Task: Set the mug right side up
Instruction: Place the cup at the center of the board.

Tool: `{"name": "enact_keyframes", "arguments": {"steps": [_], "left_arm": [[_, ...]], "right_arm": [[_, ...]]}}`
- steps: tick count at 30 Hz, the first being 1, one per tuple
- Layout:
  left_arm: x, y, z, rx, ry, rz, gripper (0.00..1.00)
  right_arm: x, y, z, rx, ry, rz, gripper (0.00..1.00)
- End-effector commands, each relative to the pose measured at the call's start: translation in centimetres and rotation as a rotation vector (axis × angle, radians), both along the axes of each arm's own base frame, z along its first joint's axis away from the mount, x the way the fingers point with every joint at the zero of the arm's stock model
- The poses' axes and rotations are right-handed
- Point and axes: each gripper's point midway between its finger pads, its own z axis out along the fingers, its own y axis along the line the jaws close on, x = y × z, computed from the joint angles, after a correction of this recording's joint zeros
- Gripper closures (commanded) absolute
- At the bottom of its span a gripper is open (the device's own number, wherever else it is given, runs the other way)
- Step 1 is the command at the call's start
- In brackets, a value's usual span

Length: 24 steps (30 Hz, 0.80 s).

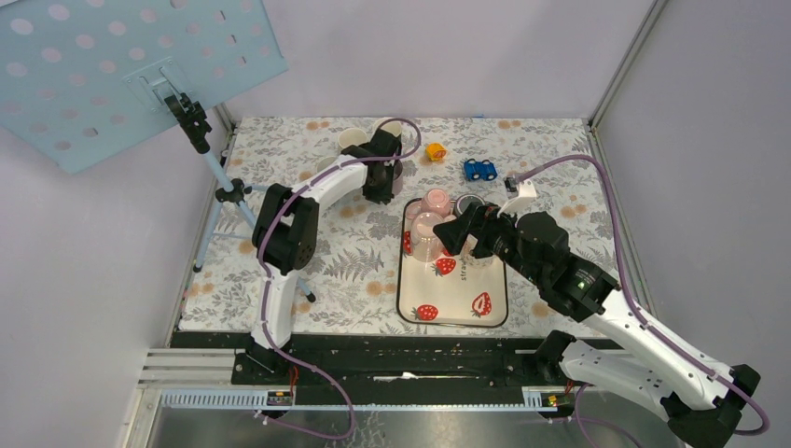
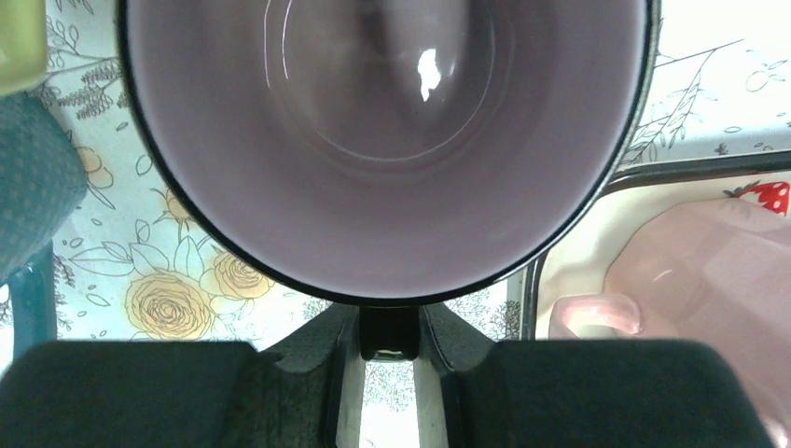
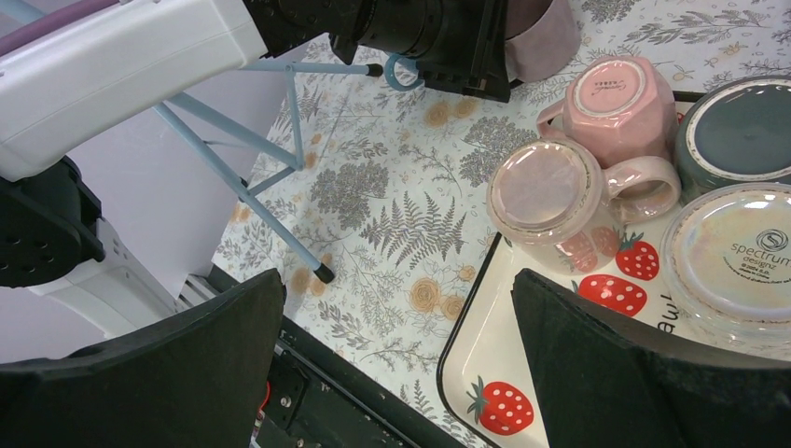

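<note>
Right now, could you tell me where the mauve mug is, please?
The mug is in the left gripper, clamped by its handle; in the top view that is left of centre, just beyond the tray's far left corner.

**Colleague:** What colours are you getting on the table?

**Me:** I see a white cloth table cover (image 1: 354, 271) printed with grey ferns and yellow-orange roses. The mauve glazed ceramic mug (image 2: 392, 140) shows me a thin black rim line.

**Colleague:** And the tray?

**Me:** I read the cream rectangular tray (image 1: 454, 313) as dark-edged, with red strawberries speckled white. Then I have a pale pink faceted mug (image 3: 617, 103), a translucent pink glass mug (image 3: 550, 201), a dark slate-grey cup (image 3: 746, 131) and a pearly iridescent cup (image 3: 742, 252) with grey lettering.

**Colleague:** Anything else?

**Me:** I count a small yellow toy (image 1: 435, 150), a blue toy car (image 1: 480, 170), and a light blue board (image 1: 140, 65) with pale round spots.
</note>
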Motion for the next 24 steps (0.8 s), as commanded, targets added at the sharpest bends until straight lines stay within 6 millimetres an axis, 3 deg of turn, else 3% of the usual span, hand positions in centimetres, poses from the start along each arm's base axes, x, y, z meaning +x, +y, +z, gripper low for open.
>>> {"name": "enact_keyframes", "arguments": {"steps": [1,12,24], "left_arm": [[2.9,-0.8,3.0,-0.035,-0.116,-0.001,0.73],[2.6,-0.5,4.5,-0.035,-0.143,-0.005,0.47],[0.9,0.2,9.4,-0.081,-0.216,-0.020,0.14]], "right_arm": [[-0.1,0.5,2.4,0.049,-0.036,0.018,0.00],[-0.2,0.6,2.4,0.050,-0.033,0.023,0.00],[0.2,0.6,1.6,0.013,-0.010,0.008,0.00]]}}
